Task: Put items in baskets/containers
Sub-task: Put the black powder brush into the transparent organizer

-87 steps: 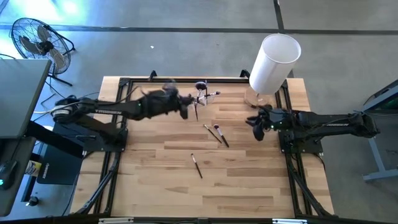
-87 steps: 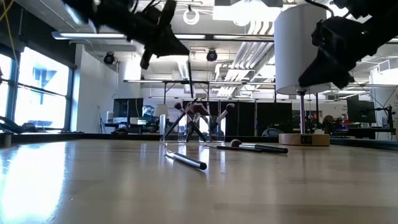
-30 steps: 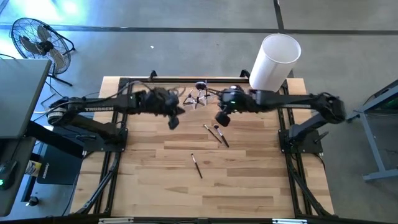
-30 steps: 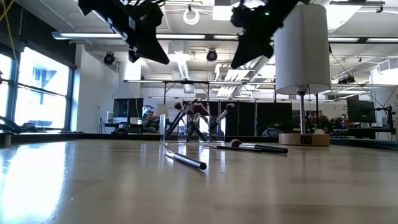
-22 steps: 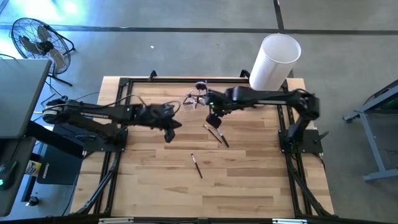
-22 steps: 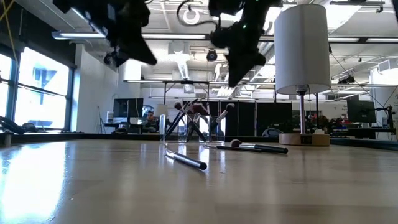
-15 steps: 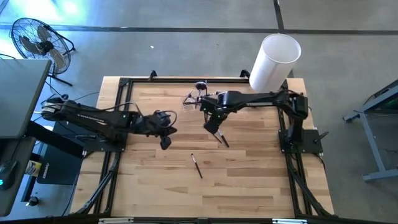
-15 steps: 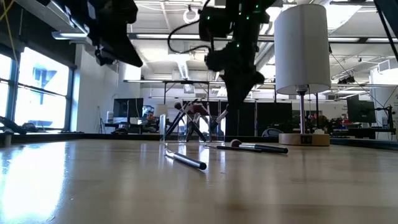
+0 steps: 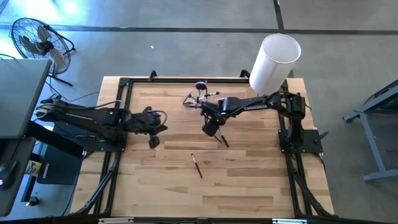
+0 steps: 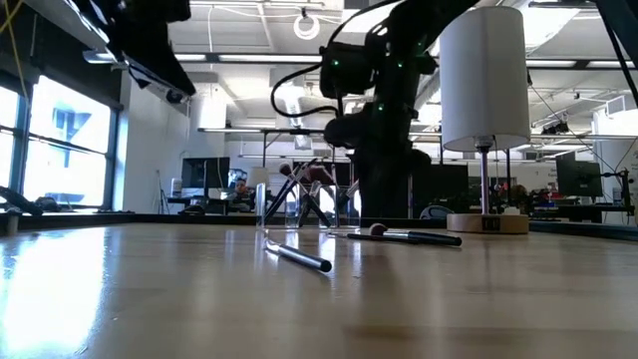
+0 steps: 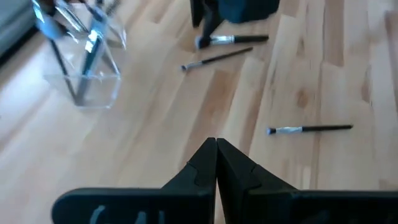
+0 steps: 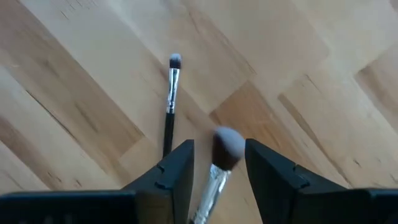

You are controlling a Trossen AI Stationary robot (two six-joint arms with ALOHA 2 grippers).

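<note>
Fluffy-tipped makeup brush (image 12: 224, 157) lying on the bench (image 9: 249, 180) near the clear holder (image 9: 199, 96), bracketed by the right hand (image 12: 217, 165), fingers apart and empty: descend squarely before closing; left hand (image 11: 216, 163), fingers together, draws back farther off.

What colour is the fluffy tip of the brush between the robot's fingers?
The brush tip looks pale whitish-grey, above a silvery collar. It shows best in the right wrist view, between the open right gripper.
</note>
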